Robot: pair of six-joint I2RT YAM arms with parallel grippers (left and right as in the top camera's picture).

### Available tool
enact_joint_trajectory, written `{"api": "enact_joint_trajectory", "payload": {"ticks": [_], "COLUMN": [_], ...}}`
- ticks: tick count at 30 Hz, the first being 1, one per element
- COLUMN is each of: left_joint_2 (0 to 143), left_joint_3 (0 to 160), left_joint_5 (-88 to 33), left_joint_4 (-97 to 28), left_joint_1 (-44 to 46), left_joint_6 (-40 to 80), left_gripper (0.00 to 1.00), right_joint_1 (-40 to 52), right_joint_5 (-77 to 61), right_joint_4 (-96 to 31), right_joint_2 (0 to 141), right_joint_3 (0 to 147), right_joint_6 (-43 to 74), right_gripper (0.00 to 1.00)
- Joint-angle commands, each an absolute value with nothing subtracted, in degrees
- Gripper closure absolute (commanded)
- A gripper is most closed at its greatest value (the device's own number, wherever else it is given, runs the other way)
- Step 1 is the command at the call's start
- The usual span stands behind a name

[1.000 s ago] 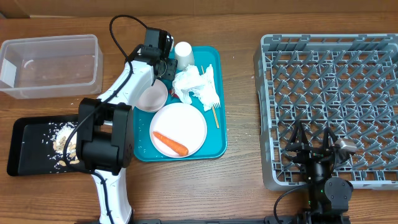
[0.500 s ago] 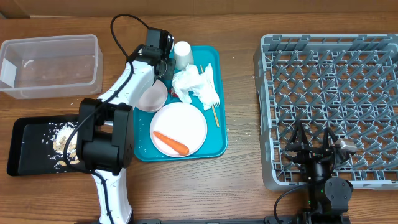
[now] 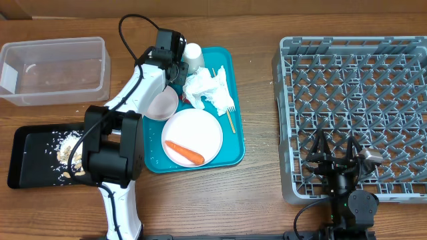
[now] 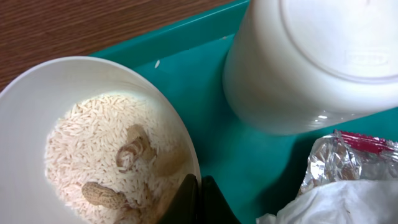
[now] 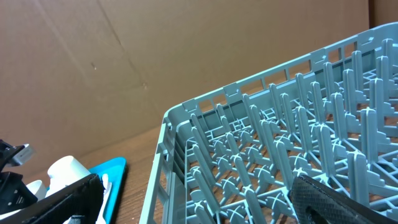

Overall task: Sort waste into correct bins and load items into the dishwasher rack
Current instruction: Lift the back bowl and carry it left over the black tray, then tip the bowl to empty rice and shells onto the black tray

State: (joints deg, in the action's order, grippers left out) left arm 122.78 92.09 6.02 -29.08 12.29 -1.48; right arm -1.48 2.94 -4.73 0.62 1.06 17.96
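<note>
My left gripper is shut on the rim of a small white bowl that holds rice and peanuts, one finger inside and one outside. From overhead this gripper is over the teal tray's back left and hides that bowl. A white cup stands just beyond it, and a crumpled napkin lies to its right. A second, empty bowl sits beside the plate, which carries the carrot. My right gripper is open above the grey rack.
The black tray at the front left holds beige scraps. The clear tub stands behind it. A thin stick and a white fork lie on the teal tray's right side. A red scrap shows by the napkin.
My left gripper has shut on the bowl's rim. The cup, the napkin and the empty bowl have shifted slightly to the left. The right arm has not moved.
</note>
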Motion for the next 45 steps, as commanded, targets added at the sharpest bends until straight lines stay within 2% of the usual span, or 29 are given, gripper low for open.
{"api": "enact_joint_trajectory", "payload": {"ticks": [1,16,24,31,38,42,45], "left_joint_2": [117.8,100.8,88.9,82.9,82.4,82.4,82.4], "left_joint_3": [94.5,94.8,94.8,94.8,94.1,92.1,88.2], "left_joint_5": [6.0,-1.1,0.5,0.6,-4.6,-12.8,-23.2], "left_joint_4": [-30.7,-33.2,-48.3,-60.6,-68.6,-68.7,-66.4], "left_joint_1": [12.1,12.0,10.1,0.1,-14.2,-22.1,-29.2], "left_joint_6": [0.5,4.9,13.9,18.3,18.2,16.6,14.4], "left_gripper": [0.96,0.96,0.96,0.96,0.96,0.96,0.96], "right_joint_1": [-1.6,-1.6,-1.6,-1.6,-1.6,-1.6,-1.6], "right_joint_5": [2.9,2.9,2.9,2.9,2.9,2.9,2.9], "right_joint_4": [-4.5,-4.5,-4.4,-4.5,-4.5,-4.4,-4.4], "right_joint_2": [0.2,0.2,0.2,0.2,0.2,0.2,0.2], "right_joint_3": [0.4,0.4,0.4,0.4,0.4,0.4,0.4], "right_joint_6": [17.6,17.6,17.6,17.6,17.6,17.6,17.6], "right_gripper": [0.00,0.00,0.00,0.00,0.00,0.00,0.00]}}
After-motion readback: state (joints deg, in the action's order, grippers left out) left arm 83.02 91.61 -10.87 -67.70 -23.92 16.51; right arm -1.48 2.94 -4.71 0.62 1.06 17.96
